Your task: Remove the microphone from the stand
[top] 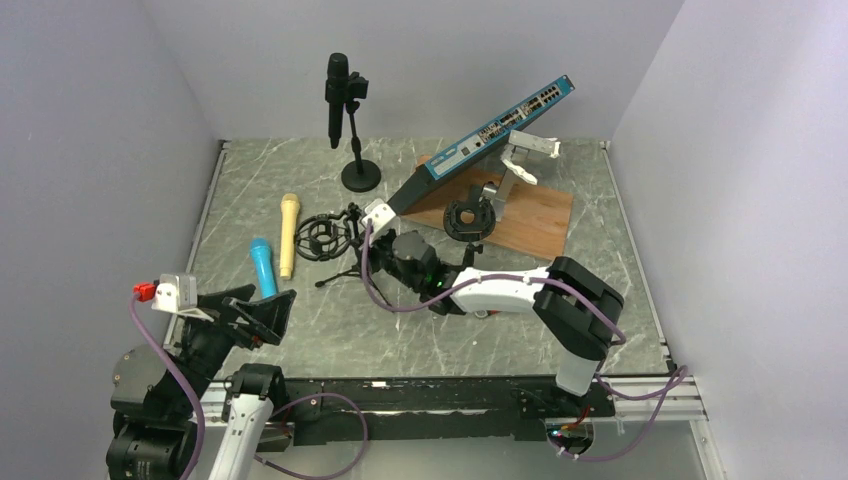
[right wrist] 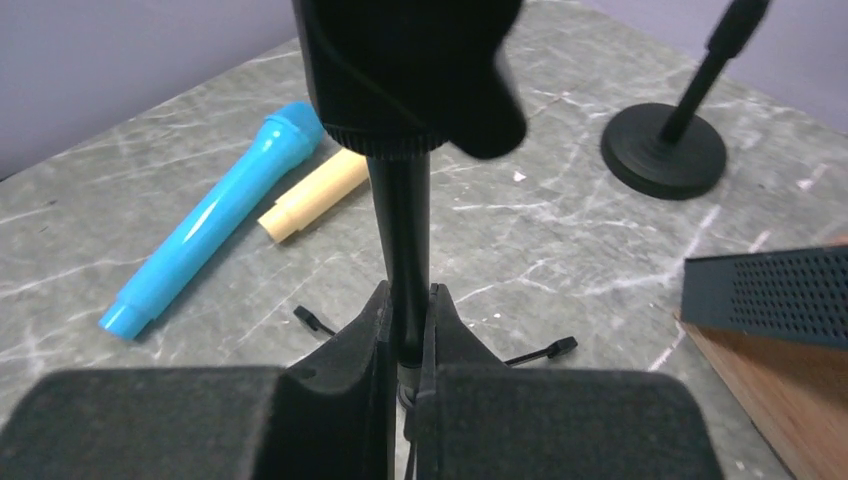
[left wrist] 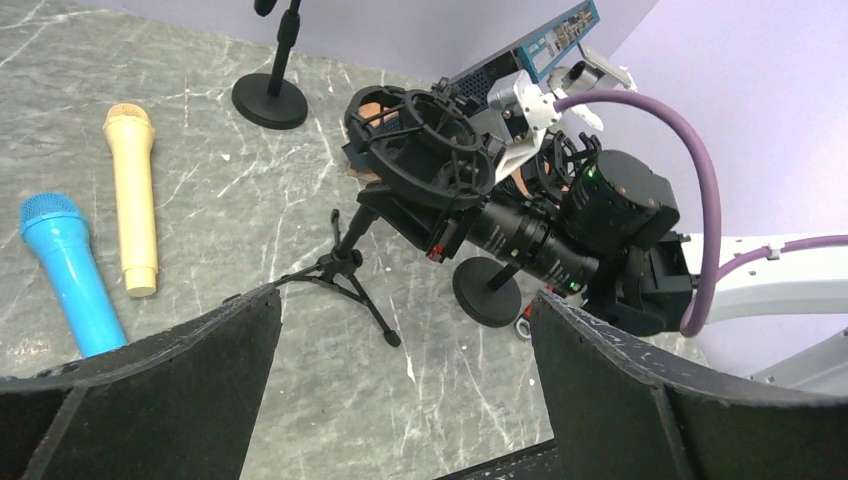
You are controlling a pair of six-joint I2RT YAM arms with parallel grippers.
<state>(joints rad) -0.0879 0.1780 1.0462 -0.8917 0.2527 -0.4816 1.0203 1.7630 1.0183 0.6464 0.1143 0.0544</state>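
A black microphone [top: 337, 95] stands upright, clipped in a round-base stand [top: 361, 177] at the back of the table. A small tripod stand [top: 335, 240] carries an empty ring-shaped shock mount [left wrist: 425, 140]. My right gripper [right wrist: 408, 320] is shut on this tripod stand's black pole [right wrist: 400, 230], just below the mount. My left gripper [left wrist: 405, 330] is open and empty, held above the table near the front left [top: 262, 310], apart from everything.
A blue microphone [top: 264, 266] and a yellow microphone [top: 289, 233] lie side by side left of the tripod. A second shock mount on a round base [top: 468, 220] stands by a wooden board [top: 540, 215]. A blue network switch [top: 495, 128] leans over it.
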